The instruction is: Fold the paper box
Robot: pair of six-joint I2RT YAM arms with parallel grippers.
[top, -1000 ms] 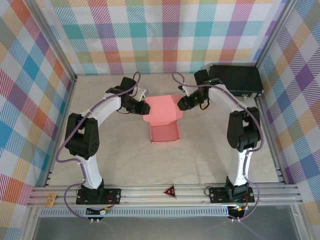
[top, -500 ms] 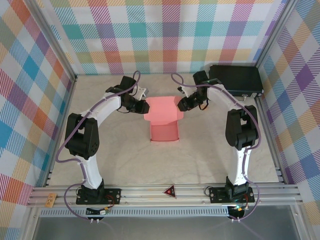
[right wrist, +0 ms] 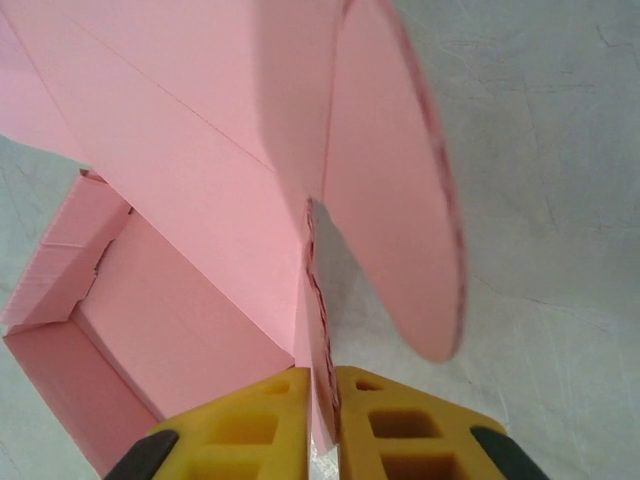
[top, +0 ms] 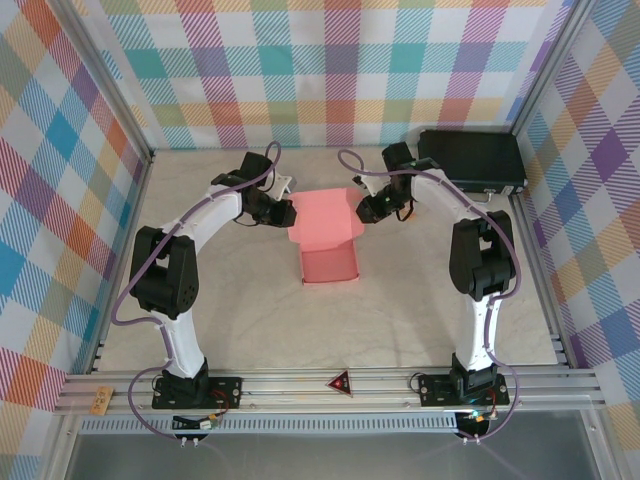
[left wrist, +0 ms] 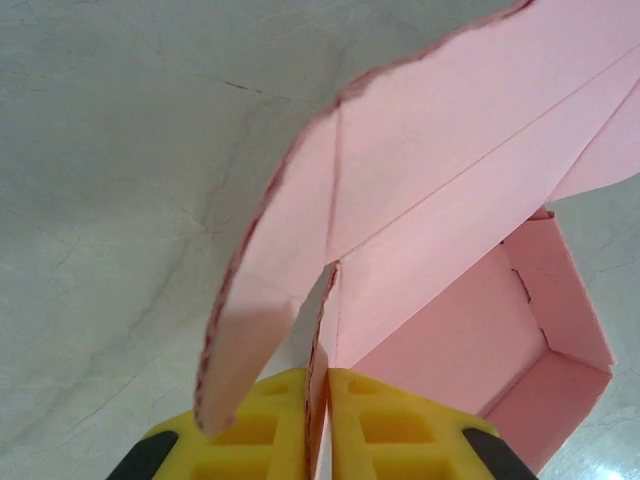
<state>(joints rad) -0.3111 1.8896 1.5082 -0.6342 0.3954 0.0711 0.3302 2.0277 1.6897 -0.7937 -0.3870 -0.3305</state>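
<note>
While both arms reach toward the centre of the top view, the paper box (top: 326, 240) rests on the table (top: 420, 310) at mid-frame, between the two wrists. Its open tray (top: 329, 267) lies on the lower side, and its lid panel (top: 322, 218) stands raised on the upper side. The left gripper (top: 289, 212) meets the lid's left edge, and the right gripper (top: 361, 210) meets its right edge. In the left wrist view, the left gripper (left wrist: 320, 385) sits at bottom centre with its yellow pads (left wrist: 265, 430) pressed together on a thin pink cardboard edge; it is clamped on the box. A rounded side flap (left wrist: 270, 290) curls up and to the left of that pinch, and the tray (left wrist: 470, 350) occupies the lower right of the frame. In the right wrist view, the right gripper (right wrist: 322, 385) is likewise at bottom centre, its yellow pads (right wrist: 385, 435) squeezed against a pink edge, so it also grips the box. Another rounded flap (right wrist: 395, 230) bends away to the right there, with the tray (right wrist: 170, 340) at lower left. A black case (top: 472, 160) lies in the upper right of the top view, beside the right arm and well apart from the box.
</note>
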